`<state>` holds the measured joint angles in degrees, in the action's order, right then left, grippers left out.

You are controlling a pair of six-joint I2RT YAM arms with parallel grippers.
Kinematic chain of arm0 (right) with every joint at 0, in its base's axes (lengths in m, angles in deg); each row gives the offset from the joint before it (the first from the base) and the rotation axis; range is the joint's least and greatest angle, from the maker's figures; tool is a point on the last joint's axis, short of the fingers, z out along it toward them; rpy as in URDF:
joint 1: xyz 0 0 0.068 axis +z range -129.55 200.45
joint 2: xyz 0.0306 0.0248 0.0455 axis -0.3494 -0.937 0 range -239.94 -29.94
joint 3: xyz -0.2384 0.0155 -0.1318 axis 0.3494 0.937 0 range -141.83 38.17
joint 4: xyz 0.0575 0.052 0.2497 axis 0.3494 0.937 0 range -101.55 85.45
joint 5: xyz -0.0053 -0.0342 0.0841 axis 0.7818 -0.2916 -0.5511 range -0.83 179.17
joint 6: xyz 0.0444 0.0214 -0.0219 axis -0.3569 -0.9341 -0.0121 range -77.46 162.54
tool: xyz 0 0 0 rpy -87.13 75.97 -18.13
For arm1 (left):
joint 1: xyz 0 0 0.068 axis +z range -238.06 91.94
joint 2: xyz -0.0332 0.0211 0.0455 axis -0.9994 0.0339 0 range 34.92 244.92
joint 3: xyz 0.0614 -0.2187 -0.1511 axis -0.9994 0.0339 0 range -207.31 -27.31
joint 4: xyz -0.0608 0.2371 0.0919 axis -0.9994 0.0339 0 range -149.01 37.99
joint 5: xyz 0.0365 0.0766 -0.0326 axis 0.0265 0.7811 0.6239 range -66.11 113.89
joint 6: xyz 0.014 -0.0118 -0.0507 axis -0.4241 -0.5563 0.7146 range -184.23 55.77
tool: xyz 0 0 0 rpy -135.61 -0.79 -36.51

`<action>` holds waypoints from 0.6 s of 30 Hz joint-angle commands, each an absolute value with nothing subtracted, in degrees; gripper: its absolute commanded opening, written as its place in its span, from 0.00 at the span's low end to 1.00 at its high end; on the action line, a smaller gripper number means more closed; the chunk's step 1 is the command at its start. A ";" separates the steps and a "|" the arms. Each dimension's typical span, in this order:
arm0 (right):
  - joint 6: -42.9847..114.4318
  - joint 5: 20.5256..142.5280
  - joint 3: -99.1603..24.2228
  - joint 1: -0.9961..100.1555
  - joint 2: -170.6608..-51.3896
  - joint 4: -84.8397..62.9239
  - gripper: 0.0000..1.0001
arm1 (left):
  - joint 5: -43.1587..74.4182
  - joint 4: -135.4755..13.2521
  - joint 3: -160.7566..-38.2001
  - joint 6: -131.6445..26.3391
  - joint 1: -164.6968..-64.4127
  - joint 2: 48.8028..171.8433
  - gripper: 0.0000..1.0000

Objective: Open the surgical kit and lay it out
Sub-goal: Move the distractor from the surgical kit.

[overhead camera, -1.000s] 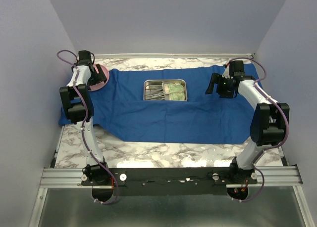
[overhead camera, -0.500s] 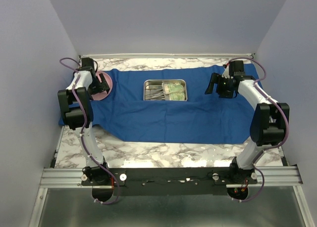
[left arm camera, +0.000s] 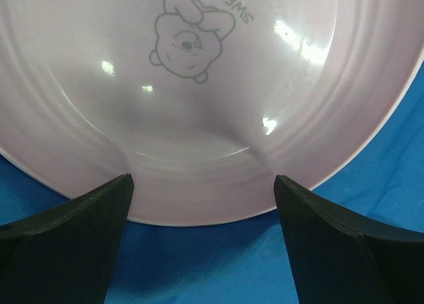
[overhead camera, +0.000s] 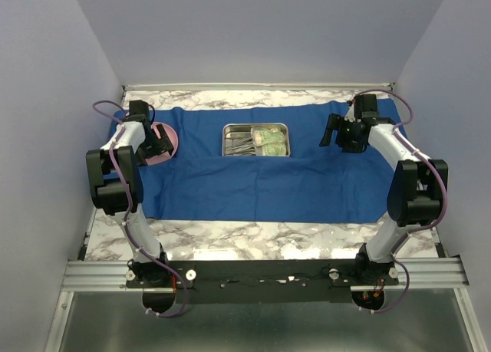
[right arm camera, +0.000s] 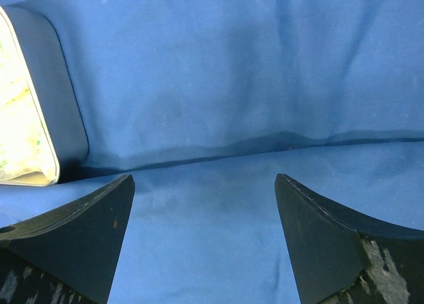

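The royal-blue cloth wrap (overhead camera: 253,179) lies spread flat over the marble table. The steel tray (overhead camera: 255,139) sits on it at the centre back, holding silver forceps (overhead camera: 242,143) and yellow-green packets (overhead camera: 270,138). My left gripper (overhead camera: 159,145) is open, its jaws wide over the cloth just short of the near rim of a pink plate (left arm camera: 199,85). My right gripper (overhead camera: 332,129) is open and empty, hovering over the cloth (right arm camera: 232,85) to the right of the tray (right arm camera: 30,118). The tweezers lie in the tray's left part.
The pink plate (overhead camera: 167,141) with a cartoon print lies on the cloth's left part. Marble table (overhead camera: 253,237) shows in front of the cloth and along the back edge. Grey walls close in left, right and back.
My left arm has swung inward and nearer, taking its gripper from the table's back left corner to the near side of the pink plate. The cloth's left near corner has been spread out toward the front. The right arm has not moved.
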<state>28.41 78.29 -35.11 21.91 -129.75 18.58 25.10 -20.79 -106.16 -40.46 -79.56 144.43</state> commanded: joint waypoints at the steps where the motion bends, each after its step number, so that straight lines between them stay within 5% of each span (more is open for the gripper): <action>1: 27.86 79.94 -34.34 22.65 -128.82 20.09 0.95 | 24.59 -19.72 -102.81 -39.53 -79.88 141.71 0.97; 11: 28.04 83.01 -33.91 27.04 -127.33 20.88 0.95 | 29.16 -19.11 -104.13 -39.10 -80.23 136.53 0.99; 18: 34.09 85.74 -32.24 39.58 -123.56 20.97 0.94 | 37.06 -20.69 -100.97 -38.74 -82.78 127.04 0.99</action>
<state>29.54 82.88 -33.73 31.50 -127.35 20.00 30.11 -20.16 -102.79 -39.33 -80.88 134.51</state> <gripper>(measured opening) 0.944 0.987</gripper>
